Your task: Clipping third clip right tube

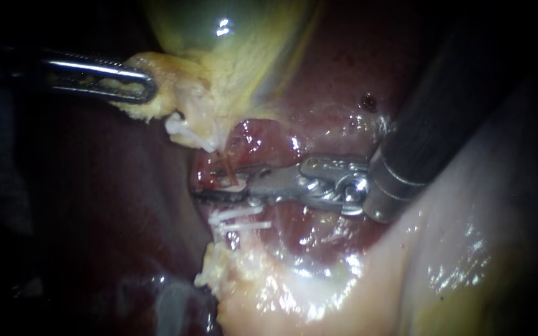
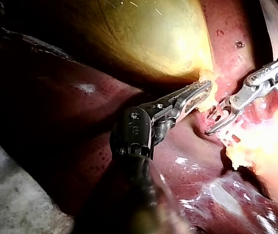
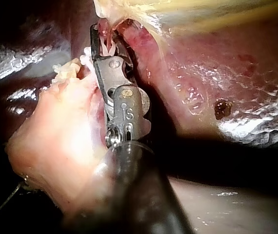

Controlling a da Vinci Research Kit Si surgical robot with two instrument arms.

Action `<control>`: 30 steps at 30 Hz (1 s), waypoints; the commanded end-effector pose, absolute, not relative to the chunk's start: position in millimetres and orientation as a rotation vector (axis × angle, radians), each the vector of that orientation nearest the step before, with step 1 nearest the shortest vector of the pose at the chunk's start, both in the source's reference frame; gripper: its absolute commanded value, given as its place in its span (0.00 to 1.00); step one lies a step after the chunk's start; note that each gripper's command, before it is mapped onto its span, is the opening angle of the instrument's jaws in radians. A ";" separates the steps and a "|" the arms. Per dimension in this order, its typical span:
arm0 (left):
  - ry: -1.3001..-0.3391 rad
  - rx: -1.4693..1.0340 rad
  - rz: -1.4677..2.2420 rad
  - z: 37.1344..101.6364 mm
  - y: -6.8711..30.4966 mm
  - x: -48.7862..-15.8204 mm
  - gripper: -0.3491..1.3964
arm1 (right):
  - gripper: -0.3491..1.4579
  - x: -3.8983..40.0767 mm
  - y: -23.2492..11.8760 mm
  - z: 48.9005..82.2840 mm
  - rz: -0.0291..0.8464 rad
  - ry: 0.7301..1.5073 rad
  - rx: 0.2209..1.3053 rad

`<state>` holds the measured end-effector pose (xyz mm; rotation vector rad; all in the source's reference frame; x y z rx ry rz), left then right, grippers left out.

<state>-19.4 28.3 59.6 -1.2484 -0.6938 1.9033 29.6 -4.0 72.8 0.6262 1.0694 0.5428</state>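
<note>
Left instrument (image 1: 139, 84): clamped on gallbladder (image 1: 231, 50) fringe, 10 o'clock.
Right instrument (image 1: 219, 183): spread astride tube (image 1: 227, 169), centre.
Clips (image 1: 238, 219): on tube, 6 o'clock of right instrument.

Left instrument (image 1: 146, 84) comes in pretty much level with a sharply bent wrist, jaws clamped flat on a lip of pale tissue (image 1: 164, 93) from both sides. Right instrument (image 1: 214, 182) slants down on its dark shaft, then kinks hard at the wrist. Its jaws stand apart in a narrow fork, a thin tube (image 1: 227, 172) running through the gap.
</note>
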 end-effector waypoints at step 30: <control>-0.694 -1.249 1.904 59.6 28.2 -19.2 0.00 | 0.47 30.1 -4.0 73.6 0.549 1.124 0.614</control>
